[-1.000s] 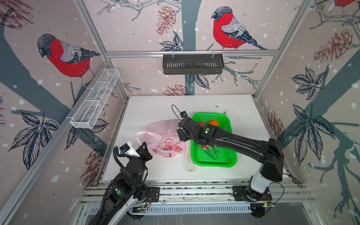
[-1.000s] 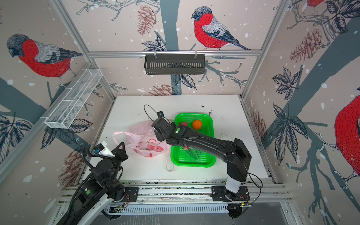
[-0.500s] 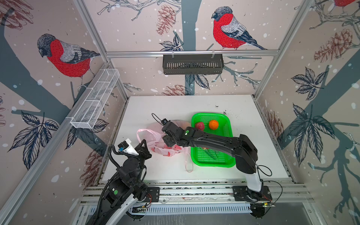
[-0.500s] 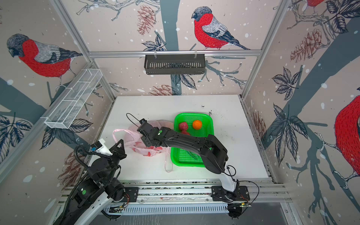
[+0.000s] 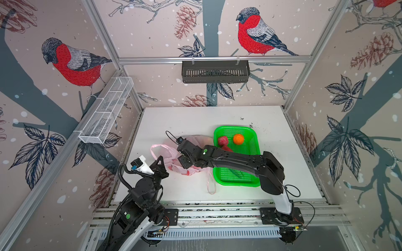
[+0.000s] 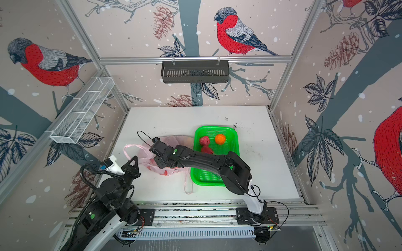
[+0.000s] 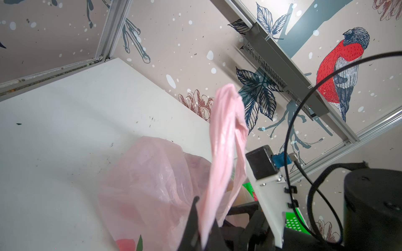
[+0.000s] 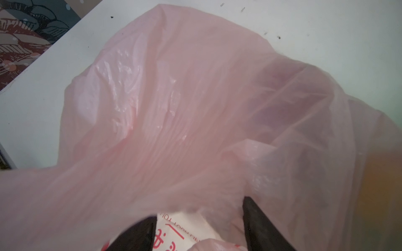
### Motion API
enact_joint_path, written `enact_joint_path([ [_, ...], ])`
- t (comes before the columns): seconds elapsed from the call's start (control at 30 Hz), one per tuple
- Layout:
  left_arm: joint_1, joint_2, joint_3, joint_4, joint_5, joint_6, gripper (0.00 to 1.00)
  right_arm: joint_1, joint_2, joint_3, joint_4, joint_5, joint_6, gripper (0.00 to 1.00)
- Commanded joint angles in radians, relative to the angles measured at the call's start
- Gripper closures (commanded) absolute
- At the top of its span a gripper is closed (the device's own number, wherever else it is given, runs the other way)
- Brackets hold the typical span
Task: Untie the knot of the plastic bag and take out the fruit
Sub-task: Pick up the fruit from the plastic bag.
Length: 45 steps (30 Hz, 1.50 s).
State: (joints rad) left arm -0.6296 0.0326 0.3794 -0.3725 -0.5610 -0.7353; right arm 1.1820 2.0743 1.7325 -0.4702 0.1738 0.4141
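The pale pink plastic bag [image 5: 196, 140] [image 6: 174, 139] lies left of the green basket [image 5: 253, 150]. My left gripper [image 5: 161, 160] [image 7: 205, 226] is shut on one handle loop [image 7: 226, 121] and holds it up. My right gripper [image 5: 181, 157] [image 8: 198, 230] is at the bag's mouth, its jaws apart with printed film [image 8: 174, 108] between them. No knot shows; the other handle loop [image 5: 210, 184] trails toward the front. In the basket sit a bumpy pinkish-red ball [image 5: 223, 140], an orange ball [image 5: 238, 139] and a magenta fruit [image 5: 228, 148] half hidden by my right arm. A yellow-orange shape [image 8: 380, 195] shows through the film.
The white table [image 5: 195, 119] is walled on three sides. A black rack [image 5: 215, 71] hangs on the back wall and a white wire shelf [image 5: 106, 113] on the left wall. Dark specks [image 5: 250, 125] lie behind the basket.
My right arm has swung left from over the basket to the bag's mouth, with its jaws narrowing. My left gripper has kept its hold on the handle loop.
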Motion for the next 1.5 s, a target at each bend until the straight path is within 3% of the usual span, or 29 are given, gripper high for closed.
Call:
enact_joint_path([
  [0.0, 0.002, -0.008, 0.004, 0.004, -0.019, 0.006, 1.0, 0.002, 0.007, -0.006, 0.012, 0.0, 0.035, 0.38],
  [0.37, 0.002, -0.031, 0.013, -0.05, -0.028, 0.013, 1.0, 0.023, -0.021, 0.009, 0.008, 0.055, 0.076, 0.43],
  [0.63, 0.002, -0.032, -0.004, -0.022, -0.018, 0.015, 1.0, 0.075, -0.063, 0.002, -0.044, 0.097, 0.106, 0.44],
  [0.9, 0.002, -0.031, 0.008, 0.007, -0.013, 0.03, 1.0, 0.097, -0.042, -0.023, -0.009, 0.094, 0.154, 0.51],
  [1.27, 0.002, -0.031, 0.018, -0.023, -0.012, 0.018, 1.0, -0.014, 0.036, -0.014, 0.087, 0.132, 0.187, 0.52],
  [1.47, 0.002, -0.031, 0.005, -0.026, -0.023, -0.001, 1.0, -0.082, 0.064, 0.016, 0.114, 0.153, 0.132, 0.42],
])
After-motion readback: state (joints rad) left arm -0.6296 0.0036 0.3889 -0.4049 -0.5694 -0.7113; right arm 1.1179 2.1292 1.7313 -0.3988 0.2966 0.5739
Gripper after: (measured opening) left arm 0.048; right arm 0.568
